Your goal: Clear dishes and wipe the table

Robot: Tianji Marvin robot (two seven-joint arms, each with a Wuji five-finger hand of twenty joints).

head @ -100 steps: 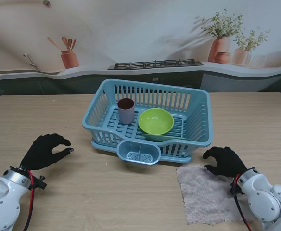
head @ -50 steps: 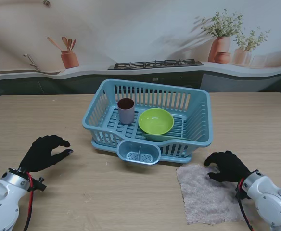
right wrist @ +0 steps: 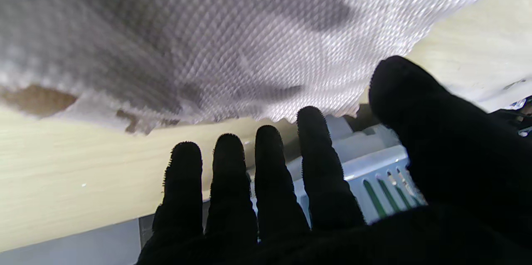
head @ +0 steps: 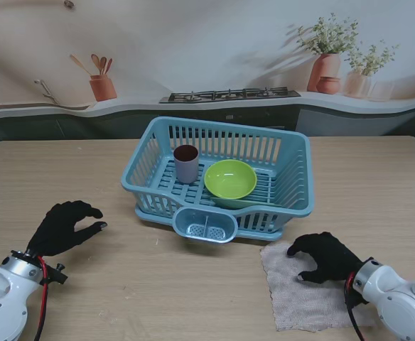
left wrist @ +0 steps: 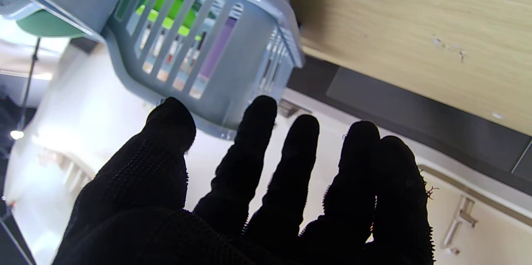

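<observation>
- Pale grey woven cloth (head: 303,288) lies flat on the light wooden table (head: 158,284), at your right front, just nearer to you than the basket's right corner; the right wrist view shows its weave close up (right wrist: 232,40).
- Right hand (head: 326,257), black-gloved, sits over the cloth's far edge with fingers spread and curled, nothing gripped; you cannot tell whether the fingertips touch the fabric.
- Right wrist view: fingers (right wrist: 268,161) apart, thumb off to one side.
- Left hand (head: 64,226), black-gloved, is at your left, well apart from the basket, fingers loosely curled and parted, holding nothing.
- Light blue slatted plastic dish basket (head: 293,153) stands at table centre.
- Lime green bowl (head: 230,179) leans tilted inside it.
- Lilac cup with dark inside (head: 186,164) stands upright just left of the bowl.
- Small utensil caddy (head: 205,226) hangs on the basket's near wall.
</observation>
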